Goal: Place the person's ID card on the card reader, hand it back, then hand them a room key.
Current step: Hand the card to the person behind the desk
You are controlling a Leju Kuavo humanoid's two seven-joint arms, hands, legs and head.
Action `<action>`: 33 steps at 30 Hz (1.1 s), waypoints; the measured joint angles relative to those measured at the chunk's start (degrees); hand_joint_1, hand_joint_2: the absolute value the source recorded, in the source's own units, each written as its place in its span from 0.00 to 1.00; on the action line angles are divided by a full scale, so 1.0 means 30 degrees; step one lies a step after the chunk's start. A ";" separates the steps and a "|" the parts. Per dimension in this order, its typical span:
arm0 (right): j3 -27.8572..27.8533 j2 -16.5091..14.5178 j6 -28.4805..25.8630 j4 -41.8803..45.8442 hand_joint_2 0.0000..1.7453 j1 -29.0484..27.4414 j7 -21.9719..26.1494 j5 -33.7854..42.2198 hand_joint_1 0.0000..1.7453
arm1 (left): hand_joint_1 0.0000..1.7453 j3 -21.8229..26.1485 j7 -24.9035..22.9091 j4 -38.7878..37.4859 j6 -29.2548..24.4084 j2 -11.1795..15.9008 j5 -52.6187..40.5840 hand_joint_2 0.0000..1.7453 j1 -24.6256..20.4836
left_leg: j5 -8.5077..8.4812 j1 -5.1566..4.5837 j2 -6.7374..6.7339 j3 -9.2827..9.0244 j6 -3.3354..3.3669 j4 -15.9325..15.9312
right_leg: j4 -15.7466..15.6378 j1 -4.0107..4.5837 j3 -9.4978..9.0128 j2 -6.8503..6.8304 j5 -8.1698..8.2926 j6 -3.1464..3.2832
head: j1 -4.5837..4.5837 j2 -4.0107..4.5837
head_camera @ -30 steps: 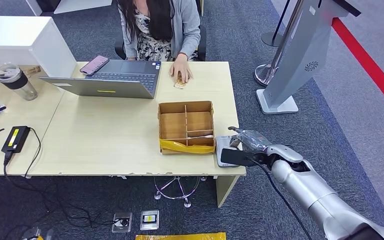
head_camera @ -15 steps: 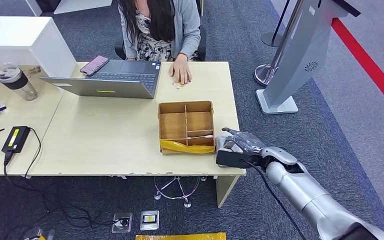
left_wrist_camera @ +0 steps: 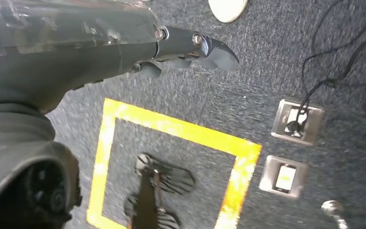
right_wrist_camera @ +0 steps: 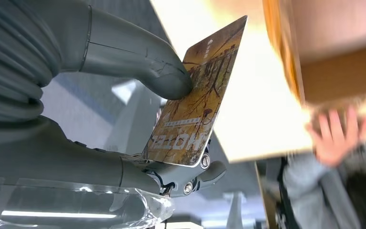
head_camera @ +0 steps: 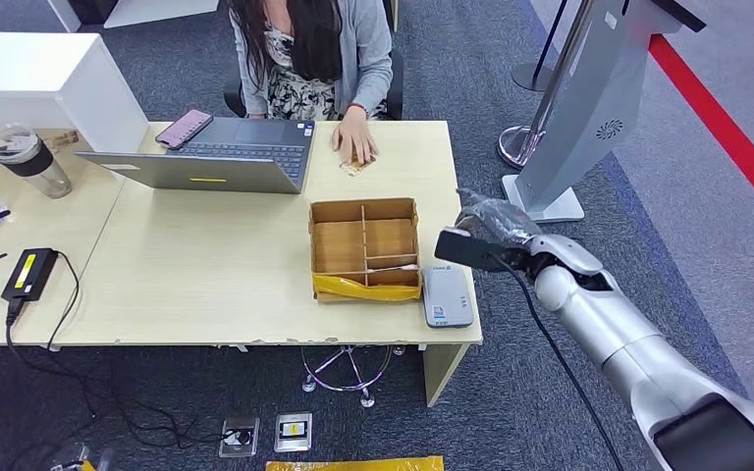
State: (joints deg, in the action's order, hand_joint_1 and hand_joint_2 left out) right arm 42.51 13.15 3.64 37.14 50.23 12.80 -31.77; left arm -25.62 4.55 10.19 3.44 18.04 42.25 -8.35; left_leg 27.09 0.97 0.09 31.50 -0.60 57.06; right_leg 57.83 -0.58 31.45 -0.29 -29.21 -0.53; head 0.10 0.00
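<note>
Pinching what looks like the room key (right_wrist_camera: pixel 196 95), the right hand (head_camera: pixel 486 234) hovers beside the table (head_camera: pixel 206 265).

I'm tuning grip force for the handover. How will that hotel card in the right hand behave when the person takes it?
The hotel card looks flat and unbent under the thumb, so it is probably stiff. It appears thin and likely light. Its printed face seems smooth, and the right hand pinches it near the middle of one long edge, so it may slide or pivot when tugged.
</note>
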 joint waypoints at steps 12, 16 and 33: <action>0.0166 -0.2146 -0.0062 -0.0579 1.00 0.2583 -0.0013 -0.1579 1.00 | 0.00 -0.0038 -0.0186 0.0000 0.0250 -0.0164 -0.0462 0.00 -0.0539 | -0.0016 0.0008 -0.0008 0.0000 -0.0016 -0.0002 | 0.0030 0.0009 0.0010 0.0008 0.0003 0.0002 | 0.0000 0.0000; 0.0279 -0.3220 -0.0217 -0.1025 1.00 0.2586 0.0129 -0.1840 1.00 | 0.00 -0.0137 -0.0126 0.0000 0.0259 -0.0257 -0.0436 0.00 -0.0653 | -0.0018 0.0011 -0.0009 0.0000 -0.0019 -0.0002 | 0.0033 0.0011 0.0017 0.0012 0.0003 0.0002 | 0.0000 0.0000; 0.0301 -0.4862 -0.0537 -0.2592 1.00 0.2578 0.0189 -0.2355 1.00 | 0.00 -0.0286 -0.0179 0.0000 0.0040 -0.0450 -0.0662 0.00 -0.0791 | -0.0019 0.0009 -0.0010 0.0003 -0.0021 0.0000 | 0.0033 0.0009 0.0024 0.0013 0.0004 0.0002 | -0.0004 0.0000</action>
State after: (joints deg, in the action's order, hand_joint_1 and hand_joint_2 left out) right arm 43.41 -1.44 2.03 29.36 57.97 13.37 -38.84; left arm -26.47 4.01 10.19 3.56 16.69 40.26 -10.72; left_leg 27.03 1.00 0.06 31.51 -0.66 57.06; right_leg 57.93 -0.56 31.53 -0.25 -29.20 -0.52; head 0.09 0.00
